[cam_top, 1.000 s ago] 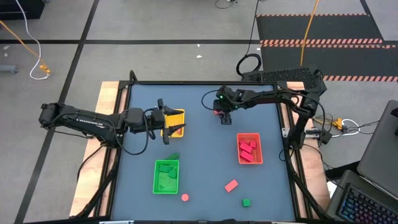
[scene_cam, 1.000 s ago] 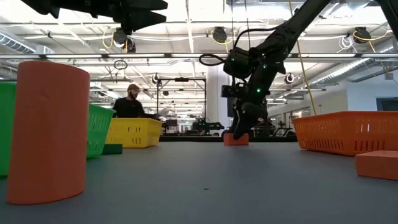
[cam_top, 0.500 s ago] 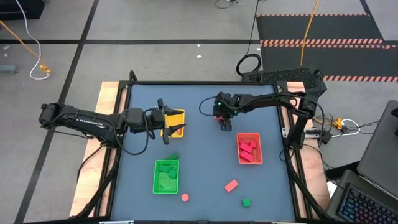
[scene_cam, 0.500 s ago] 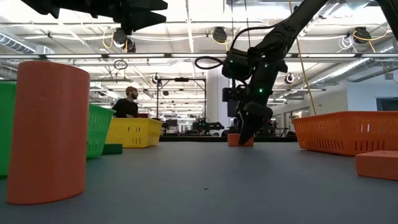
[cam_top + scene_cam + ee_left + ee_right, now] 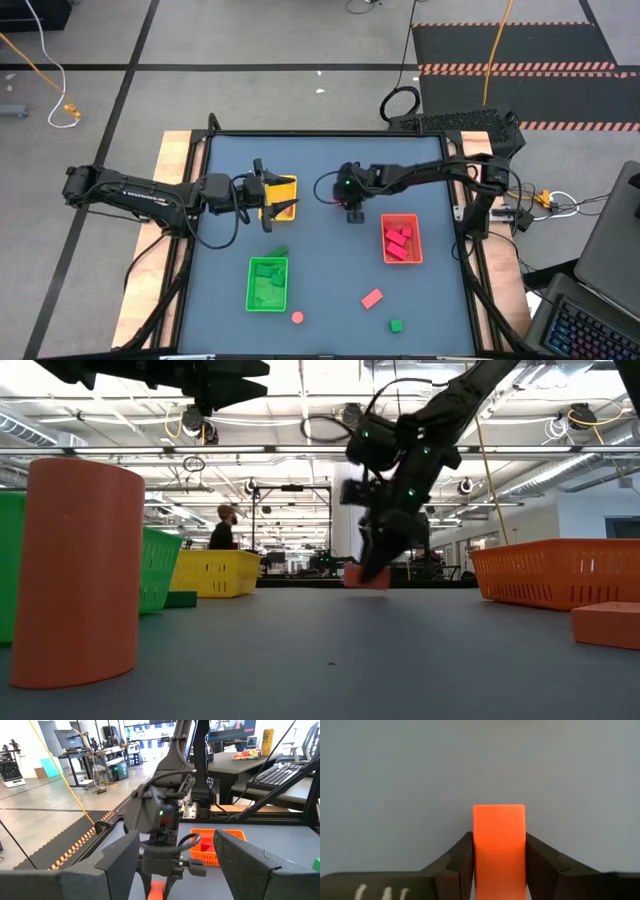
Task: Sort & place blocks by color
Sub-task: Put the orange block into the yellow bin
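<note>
My right gripper (image 5: 354, 212) is in mid-table, left of the red tray (image 5: 401, 240), shut on a red-orange block (image 5: 499, 845) that also shows low at the fingers in the low view (image 5: 366, 575). My left gripper (image 5: 175, 865) hangs open and level over the yellow tray (image 5: 283, 190), holding nothing. Loose on the table lie a salmon block (image 5: 372, 298), a round pink block (image 5: 298, 318), a green cube (image 5: 396, 325) and a green block (image 5: 278, 252). The red tray and the green tray (image 5: 267, 283) hold blocks of their own colour. My right gripper pinches the block's two long sides (image 5: 479, 865) between its two fingers (image 5: 457, 865). The fingers slant down from the table's far right and lie along the block, whose free end (image 5: 499, 810) reaches out past the fingertips. Whether the block is clear of the table, I cannot tell.
A tall orange cylinder (image 5: 75, 570) stands close to the low camera. Bare grey table lies between the trays and along the far edge. A person (image 5: 228, 530) stands in the room beyond the table.
My right gripper has gone toward the table's near edge and a little toward its left, and the red-orange block has come along at its fingertips. In the room behind, the person has walked to the right.
</note>
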You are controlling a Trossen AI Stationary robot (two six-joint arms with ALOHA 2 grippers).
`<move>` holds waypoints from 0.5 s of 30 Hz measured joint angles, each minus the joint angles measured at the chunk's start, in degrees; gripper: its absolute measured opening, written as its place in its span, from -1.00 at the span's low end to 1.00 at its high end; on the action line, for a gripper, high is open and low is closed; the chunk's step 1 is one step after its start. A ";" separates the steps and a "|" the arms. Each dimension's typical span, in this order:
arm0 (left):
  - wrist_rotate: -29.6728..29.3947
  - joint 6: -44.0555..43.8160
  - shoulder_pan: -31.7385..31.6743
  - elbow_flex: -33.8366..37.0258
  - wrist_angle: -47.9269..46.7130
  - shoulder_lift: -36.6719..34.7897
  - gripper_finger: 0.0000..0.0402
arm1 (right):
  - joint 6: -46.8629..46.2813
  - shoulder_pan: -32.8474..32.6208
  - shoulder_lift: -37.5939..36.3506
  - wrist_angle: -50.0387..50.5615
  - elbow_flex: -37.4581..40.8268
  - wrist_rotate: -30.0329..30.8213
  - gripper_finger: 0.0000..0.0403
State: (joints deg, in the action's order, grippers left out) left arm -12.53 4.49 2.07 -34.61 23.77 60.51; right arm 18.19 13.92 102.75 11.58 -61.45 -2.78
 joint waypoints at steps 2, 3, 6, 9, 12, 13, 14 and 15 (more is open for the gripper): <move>0.02 0.00 0.00 0.00 0.00 0.00 0.27 | -0.54 -0.90 -0.17 -3.42 0.00 -0.05 -0.40; 0.02 -0.02 0.00 0.00 0.00 0.00 0.27 | -0.63 -1.42 -0.19 -5.41 0.00 -0.06 -0.40; 0.00 0.00 0.00 0.00 0.00 0.00 0.27 | -0.63 -2.74 -0.68 -10.78 0.00 -0.07 -0.40; -0.01 0.22 0.00 0.00 0.00 0.00 0.27 | -0.65 -3.88 -2.07 -15.98 0.00 -0.10 -0.40; -2.88 2.07 0.00 0.00 0.15 0.00 0.27 | -1.04 -5.01 -4.60 -19.57 0.00 -0.07 -0.40; -4.36 2.54 0.00 0.00 0.22 0.00 0.27 | -1.05 -5.42 -5.53 -20.74 0.00 -0.06 -0.40; -5.32 2.67 0.00 0.00 0.40 0.00 0.27 | -1.07 -5.84 -6.71 -21.77 0.00 -0.07 -0.40; -5.83 2.72 -0.02 0.00 0.48 0.00 0.27 | -1.07 -6.28 -7.86 -23.00 0.00 -0.07 -0.40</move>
State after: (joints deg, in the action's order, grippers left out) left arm -18.36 7.21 2.04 -34.61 24.25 60.51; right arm 17.12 7.64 94.89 -11.42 -61.45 -2.85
